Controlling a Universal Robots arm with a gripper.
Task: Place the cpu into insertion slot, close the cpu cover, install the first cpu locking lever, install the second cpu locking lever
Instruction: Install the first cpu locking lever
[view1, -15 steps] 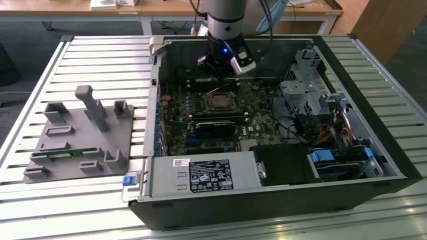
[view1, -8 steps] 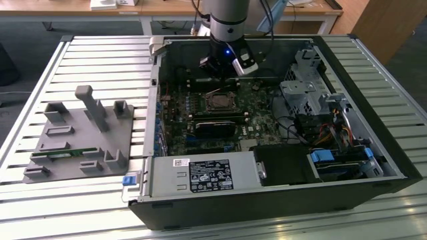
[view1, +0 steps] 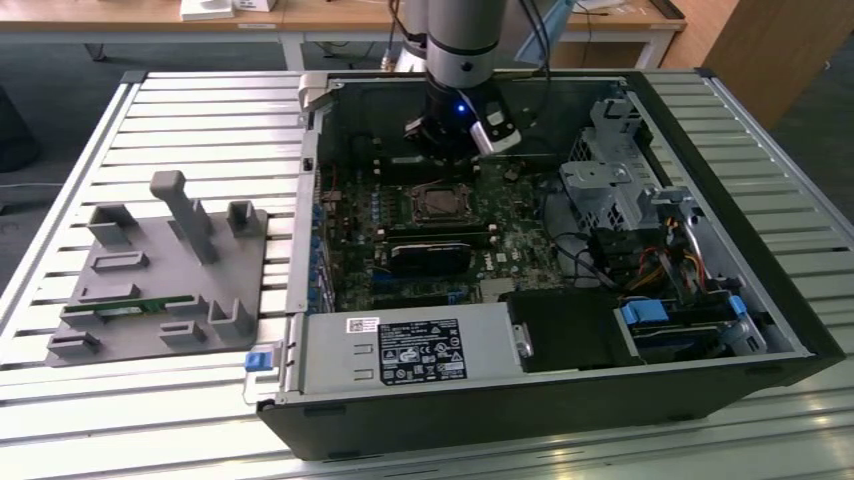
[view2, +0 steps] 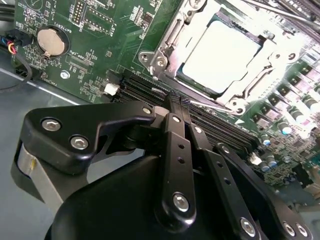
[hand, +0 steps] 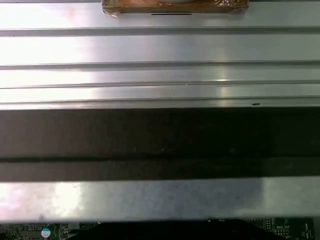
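The cpu (view2: 220, 52) lies flat in the insertion slot (view1: 438, 203) on the green board, its silver top showing through the window of the cpu cover (view2: 167, 47), which lies down over it. A thin metal locking lever (view2: 212, 106) runs along the socket's side nearest my fingertips. My gripper (view2: 177, 100) hangs just beside that edge of the socket, its black fingers (view2: 172, 150) pressed together with nothing between them. In the exterior view the gripper (view1: 454, 140) sits inside the open computer case, just behind the socket.
Long black memory slots (view2: 145, 87) and a coin battery (view2: 51, 41) lie close to the fingertips. A black card (view1: 430, 250), the power supply (view1: 407, 350) and a drive cage (view1: 614, 185) fill the case. A grey fixture plate (view1: 160, 270) stands at the exterior view's left.
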